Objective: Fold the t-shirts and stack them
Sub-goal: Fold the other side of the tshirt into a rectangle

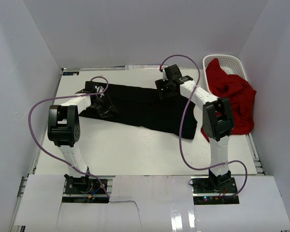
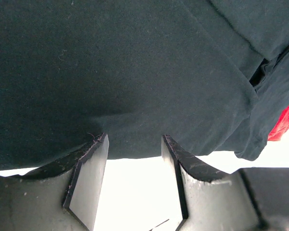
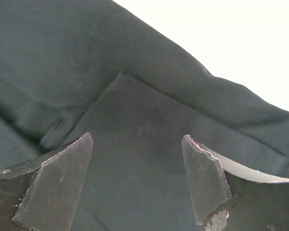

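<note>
The black t-shirt [image 1: 145,107] lies folded into a long band across the middle of the table. My left gripper [image 1: 102,102] is open at its left end; in the left wrist view the shirt's edge [image 2: 135,86] lies just past the fingertips, with bare table between them. My right gripper [image 1: 167,87] is open over the shirt's far right edge; the right wrist view shows black cloth [image 3: 135,159] between the fingers. The red t-shirt [image 1: 233,99] hangs out of the white basket at the right and shows in the left wrist view [image 2: 285,120].
The white lattice basket [image 1: 228,63] stands at the back right corner. White walls close in the table on three sides. Purple cables loop from both arms over the table [image 1: 135,150].
</note>
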